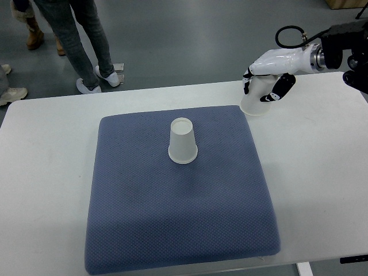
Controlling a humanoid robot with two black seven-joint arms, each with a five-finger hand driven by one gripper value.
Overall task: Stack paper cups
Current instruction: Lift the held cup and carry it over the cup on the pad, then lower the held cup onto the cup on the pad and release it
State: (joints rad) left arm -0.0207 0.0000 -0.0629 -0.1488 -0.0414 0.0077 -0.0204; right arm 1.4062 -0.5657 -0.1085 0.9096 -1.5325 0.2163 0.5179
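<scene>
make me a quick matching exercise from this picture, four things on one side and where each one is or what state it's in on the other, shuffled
Things:
1. paper cup on the cushion
2. paper cup at the cushion's far right corner
3. blue cushion
4. right robot hand

Places or states:
A. lies flat on the white table
B. wrapped around a cup
C. stands upside down, alone, untouched
D. upside down, held from the right side

Pairs: 1-C, 2-D, 3-A, 4-B
</scene>
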